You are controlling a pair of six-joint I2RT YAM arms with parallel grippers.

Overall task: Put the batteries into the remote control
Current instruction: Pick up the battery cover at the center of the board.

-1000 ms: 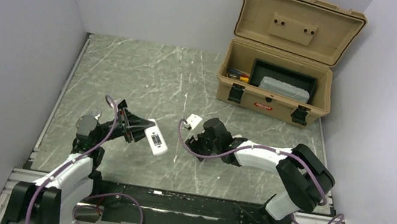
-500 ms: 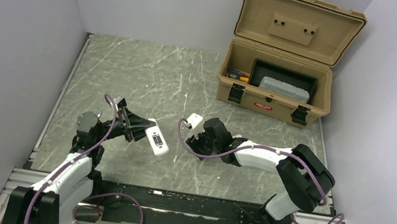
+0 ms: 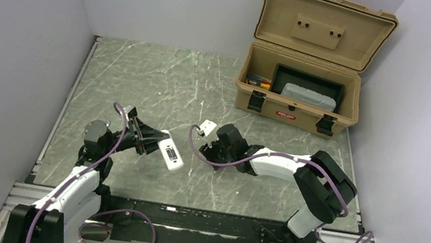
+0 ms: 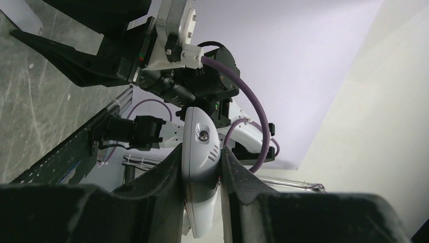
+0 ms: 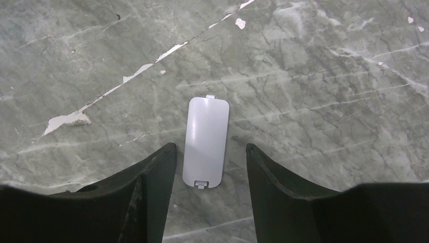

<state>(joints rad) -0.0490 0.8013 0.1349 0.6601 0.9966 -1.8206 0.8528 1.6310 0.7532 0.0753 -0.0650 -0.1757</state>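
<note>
My left gripper (image 3: 153,140) is shut on the remote control (image 3: 169,154), a slim white handset held up off the table left of centre. The left wrist view shows the remote control (image 4: 201,142) edge-on, pinched between the two fingers of the left gripper (image 4: 201,152). My right gripper (image 3: 210,152) hangs low over the table, open. In the right wrist view, a small white plastic cover (image 5: 206,142) lies flat on the marble between the spread tips of the right gripper (image 5: 211,148), untouched. The batteries are in the remote control's open compartment.
An open tan toolbox (image 3: 298,107) stands at the back right, holding a black tray with a grey case (image 3: 309,98) and small coloured items at its left end. Grey walls close in both sides. A metal rail (image 3: 204,215) runs along the near edge.
The right gripper has shifted slightly left and away, and its jaws have narrowed a little. The left arm and the remote control have barely moved.
</note>
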